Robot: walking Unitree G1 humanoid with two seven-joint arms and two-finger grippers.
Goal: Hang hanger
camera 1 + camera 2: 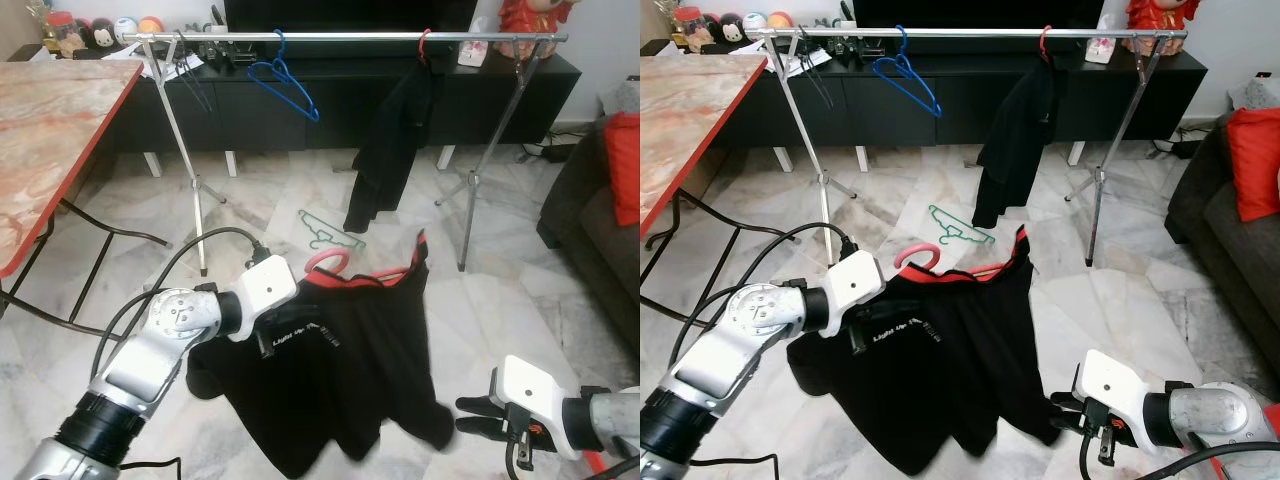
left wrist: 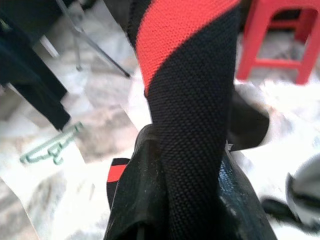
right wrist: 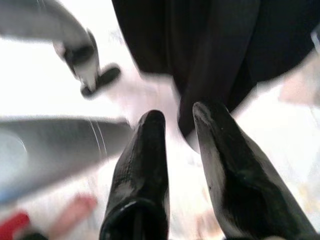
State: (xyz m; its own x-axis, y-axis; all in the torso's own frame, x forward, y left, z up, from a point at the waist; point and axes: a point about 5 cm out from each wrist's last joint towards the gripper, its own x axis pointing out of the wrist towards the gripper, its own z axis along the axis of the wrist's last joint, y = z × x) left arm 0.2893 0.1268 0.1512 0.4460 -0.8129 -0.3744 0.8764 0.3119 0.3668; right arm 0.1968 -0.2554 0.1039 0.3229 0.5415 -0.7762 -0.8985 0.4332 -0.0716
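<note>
lift the loaded hanger to the rail

the red hanger (image 1: 330, 266) carries a black garment with red trim (image 1: 350, 350) and hangs in the air in front of you, low over the marble floor (image 1: 500, 300) and well short of the clothes rail (image 1: 350, 37). your left gripper (image 1: 290, 325) has its fingers clenched on the garment's fabric near the collar; in the left wrist view the cloth runs straight between them. that hold is on cloth rather than on the hanger, so i judge it could slip; keep it firm and raise slowly so the hook stays upright. your right gripper (image 1: 480, 415) sits just beside the garment's lower hem, its fingers (image 3: 145, 165) parted and holding nothing. aim the hook for the bare stretch of rail between the blue hanger (image 1: 285, 80) and the black jacket (image 1: 395, 140) already hung there. step closer first, and mind the green hanger (image 1: 330, 235) lying on the floor under the rail.
</note>
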